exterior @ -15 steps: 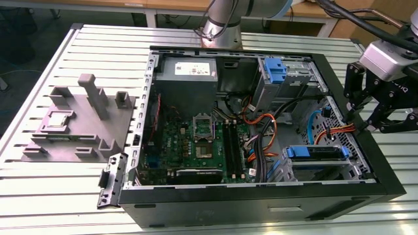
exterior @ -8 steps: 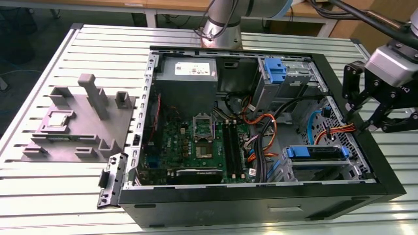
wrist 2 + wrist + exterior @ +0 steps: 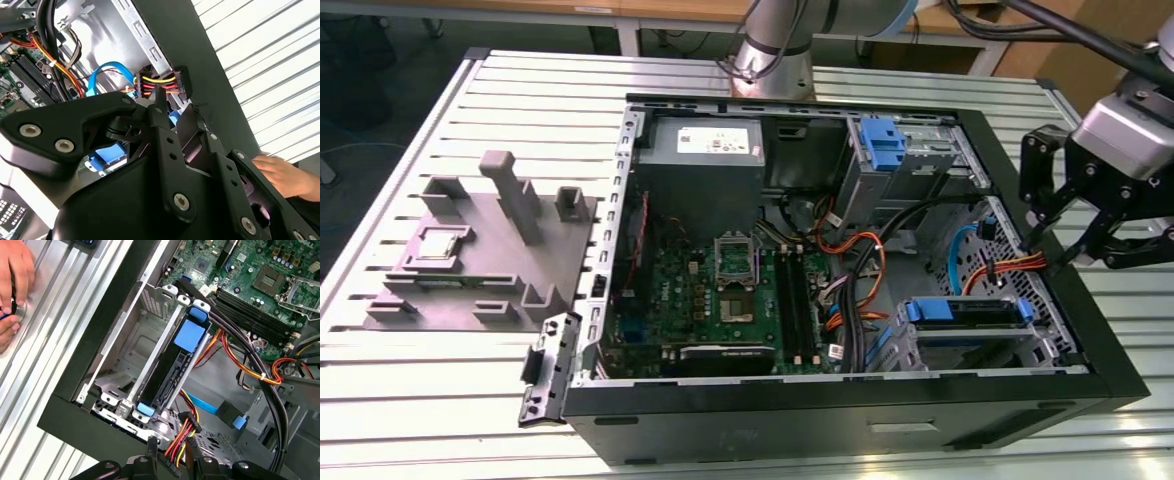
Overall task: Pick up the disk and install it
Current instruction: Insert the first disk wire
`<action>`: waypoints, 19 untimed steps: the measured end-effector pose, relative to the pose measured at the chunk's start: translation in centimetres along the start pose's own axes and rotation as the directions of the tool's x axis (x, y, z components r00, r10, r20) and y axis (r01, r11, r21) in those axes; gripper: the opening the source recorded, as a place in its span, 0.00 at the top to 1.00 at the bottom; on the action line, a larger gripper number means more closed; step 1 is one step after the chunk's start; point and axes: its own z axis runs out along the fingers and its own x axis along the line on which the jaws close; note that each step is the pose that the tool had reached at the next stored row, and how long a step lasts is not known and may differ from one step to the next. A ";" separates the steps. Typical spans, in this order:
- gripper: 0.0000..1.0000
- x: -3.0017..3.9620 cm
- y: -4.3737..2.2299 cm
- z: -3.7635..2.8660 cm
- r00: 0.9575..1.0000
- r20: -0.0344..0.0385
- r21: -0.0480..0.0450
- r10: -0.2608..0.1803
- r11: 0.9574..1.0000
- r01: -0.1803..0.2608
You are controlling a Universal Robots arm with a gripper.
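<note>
Gripper [image 3: 1070, 240]: fingers spread, holding nothing, over the computer case [image 3: 854, 425] wall on the exterior view's right.
Disk [image 3: 172, 372]: near the gripper, not touching it; stands on edge in the drive cage [image 3: 125, 360], blue carrier around it.
Outside: a person's hand [image 3: 12, 285] rests on the slatted table [image 3: 60, 315].

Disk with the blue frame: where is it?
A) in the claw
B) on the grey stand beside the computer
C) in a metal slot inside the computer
C: in the first wrist view the disk stands in the metal slot inside the computer.
</note>
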 end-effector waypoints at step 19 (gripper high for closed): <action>0.64 -0.10 -0.08 0.24 0.988 -0.039 0.055 -0.148 0.987 0.150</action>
